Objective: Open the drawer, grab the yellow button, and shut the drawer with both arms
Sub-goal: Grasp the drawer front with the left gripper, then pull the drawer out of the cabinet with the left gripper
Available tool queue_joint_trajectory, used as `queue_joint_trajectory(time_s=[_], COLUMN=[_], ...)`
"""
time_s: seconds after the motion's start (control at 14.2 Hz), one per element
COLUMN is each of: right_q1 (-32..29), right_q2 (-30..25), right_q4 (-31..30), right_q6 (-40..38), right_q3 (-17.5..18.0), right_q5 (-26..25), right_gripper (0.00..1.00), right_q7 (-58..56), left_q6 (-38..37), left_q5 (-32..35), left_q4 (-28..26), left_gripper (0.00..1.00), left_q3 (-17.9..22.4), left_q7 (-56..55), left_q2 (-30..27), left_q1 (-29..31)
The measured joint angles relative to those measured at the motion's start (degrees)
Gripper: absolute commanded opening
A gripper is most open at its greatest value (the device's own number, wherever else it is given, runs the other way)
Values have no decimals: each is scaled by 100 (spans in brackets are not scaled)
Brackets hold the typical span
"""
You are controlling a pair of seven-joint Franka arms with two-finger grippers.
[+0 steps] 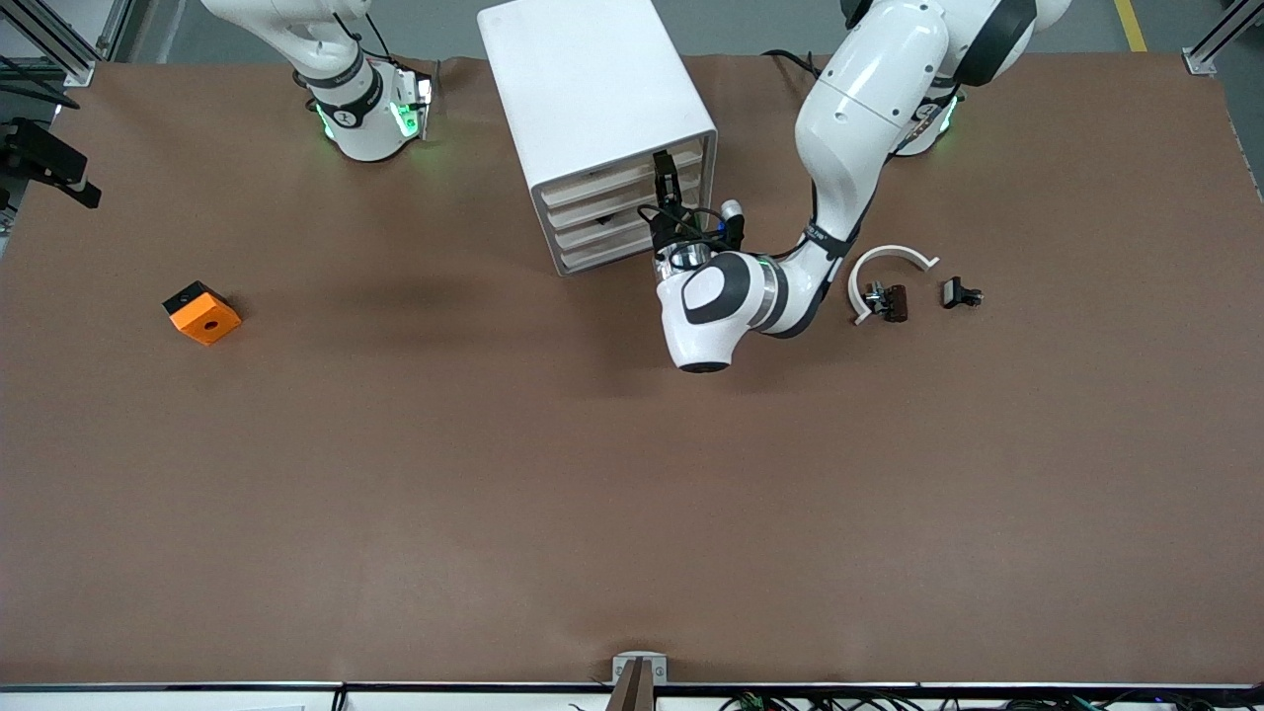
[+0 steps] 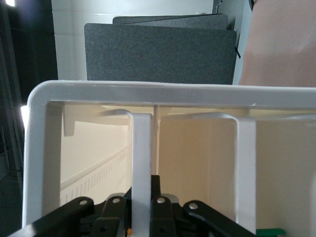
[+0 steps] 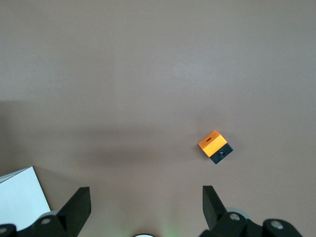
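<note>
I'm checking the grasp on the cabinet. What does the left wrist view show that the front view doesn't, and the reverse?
Only the left wrist view shows the left gripper shut on a white strip of the drawer.

Only the front view shows the orange block, white ring and black clips on the table; the right gripper waits at the left edge of the frame.

Both show the cabinet.

The left arm (image 1: pixel 839 168) blocks the cabinet (image 1: pixel 592 109) front. Bare tabletop (image 1: pixel 592 494) spreads between the orange block (image 1: pixel 201 313) and the white ring (image 1: pixel 886 269).
</note>
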Motion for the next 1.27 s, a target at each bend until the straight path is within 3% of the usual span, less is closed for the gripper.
queue_joint_trajectory(time_s=[1.27], right_q1=[-17], right_q2=[0], right_q4=[41], right_q6=[82], right_q3=[-45], right_q5=[-1], right_gripper=[100], right_q7=[0], left_q6=[150], left_q5=[-9], left_q4=[143], left_gripper=[14], left_q3=[-12], left_q7=[2], left_q2=[0], left_q1=[1468])
